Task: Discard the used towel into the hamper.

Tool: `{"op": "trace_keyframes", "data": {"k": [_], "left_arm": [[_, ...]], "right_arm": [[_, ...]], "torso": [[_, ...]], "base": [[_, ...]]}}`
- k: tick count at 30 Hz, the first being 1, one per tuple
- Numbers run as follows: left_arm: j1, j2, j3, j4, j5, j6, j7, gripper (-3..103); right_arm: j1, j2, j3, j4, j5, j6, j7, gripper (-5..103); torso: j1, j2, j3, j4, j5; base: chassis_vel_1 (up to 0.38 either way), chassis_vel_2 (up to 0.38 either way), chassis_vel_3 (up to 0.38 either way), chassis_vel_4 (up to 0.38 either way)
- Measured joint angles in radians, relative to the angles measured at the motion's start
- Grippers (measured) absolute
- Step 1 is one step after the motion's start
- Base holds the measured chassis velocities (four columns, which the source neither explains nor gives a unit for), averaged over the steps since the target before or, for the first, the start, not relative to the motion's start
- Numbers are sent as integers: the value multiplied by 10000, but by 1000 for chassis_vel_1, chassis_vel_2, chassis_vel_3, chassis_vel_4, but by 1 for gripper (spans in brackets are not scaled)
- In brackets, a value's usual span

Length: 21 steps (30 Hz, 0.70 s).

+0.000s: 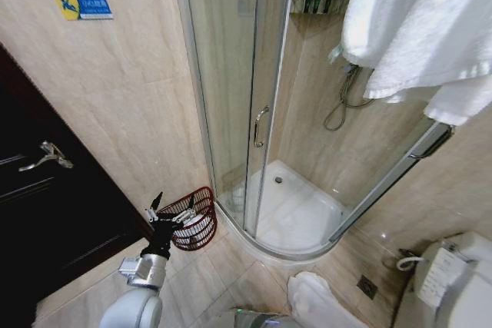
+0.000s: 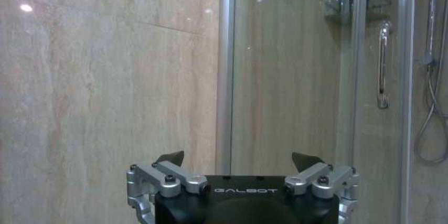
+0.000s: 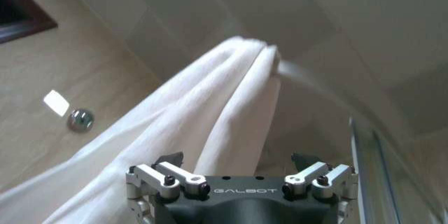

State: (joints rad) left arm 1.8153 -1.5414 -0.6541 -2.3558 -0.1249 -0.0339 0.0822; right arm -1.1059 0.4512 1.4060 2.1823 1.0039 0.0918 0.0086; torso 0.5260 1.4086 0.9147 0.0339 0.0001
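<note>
White towel hangs at 2 o'clock, soft and limp; best pinched at a fold. Hamper sits at 8 o'clock. Left gripper and right gripper gape wide, empty.

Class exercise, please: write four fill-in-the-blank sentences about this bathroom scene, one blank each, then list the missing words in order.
1. The hamper stands on the floor beside the glass ____ enclosure.
2. The left tool hovers by the hamper with its fingers ____.
3. The towel in front of the right tool is ____ in colour.
4. A blue and yellow ____ is fixed to the tiled wall.

Missing words: shower; open; white; sign
</note>
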Motion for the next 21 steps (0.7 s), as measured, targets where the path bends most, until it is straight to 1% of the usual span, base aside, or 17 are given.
{"op": "trace_keyframes", "data": {"k": [1,2,3,4,5,6,7,8,9,11,12,14,15,18,21], "left_arm": [[0,1,-1,0,0,0,0,100],[0,1,2,0,0,0,0,100],[0,1,0,0,0,0,0,100],[0,1,0,0,0,0,0,100],[0,1,0,0,0,0,0,100],[1,1,0,0,0,0,0,100],[0,1,1,0,0,0,0,100],[1,2,0,1,0,0,0,100],[1,2,0,1,0,0,0,100],[0,1,0,0,0,0,0,100],[0,1,0,0,0,0,0,100],[0,1,1,0,0,0,0,100],[0,1,1,0,0,0,0,100],[0,1,0,0,-1,0,0,100],[0,1,0,0,0,0,0,100]], "right_arm": [[548,-373,-198,-262,180,-96,33,100],[731,-506,-260,-343,270,-160,58,100],[1197,-836,-361,-489,626,-341,162,100],[1486,-1040,-413,-555,936,-453,252,100],[1486,-1040,-413,-555,936,-453,252,100],[1823,-1268,-484,-604,1454,-577,397,100],[1902,-1319,-505,-610,1605,-612,432,100],[2347,-1554,-577,-655,2464,-812,615,100],[2347,-1554,-577,-655,2464,-812,615,100],[2920,-1872,-664,-746,3859,-1073,737,100],[2920,-1872,-664,-746,3859,-1073,737,100],[3133,-2097,-679,-869,4592,-1186,736,100],[3162,-2188,-679,-933,4801,-1224,716,100],[3176,-2276,-679,-1023,4917,-1246,683,100],[3052,-2196,-612,-1128,4704,-1286,567,100]], "torso": [[0,0,0,-1,-3],[0,0,0,-3,-3],[0,0,0,-3,0],[0,0,0,-3,0],[0,0,0,-3,0],[0,1,-1,-4,-2],[0,1,-1,-5,-4],[-1,1,-1,-3,1],[-1,1,-1,-3,1],[-1,1,-2,-5,-4],[-1,1,-2,-5,-4],[-1,0,-2,-4,0],[-1,1,-2,-4,0],[-1,1,-2,-3,-1],[-1,1,-2,-3,-6]], "base": [[0,0,0,0],[0,0,0,0],[0,0,0,0],[0,0,0,0],[0,0,0,0],[0,0,0,0],[0,0,0,0],[0,0,0,0],[0,0,0,0],[0,0,0,0],[0,0,0,0],[0,0,0,0],[0,0,0,0],[0,0,0,0],[0,0,0,0]]}}
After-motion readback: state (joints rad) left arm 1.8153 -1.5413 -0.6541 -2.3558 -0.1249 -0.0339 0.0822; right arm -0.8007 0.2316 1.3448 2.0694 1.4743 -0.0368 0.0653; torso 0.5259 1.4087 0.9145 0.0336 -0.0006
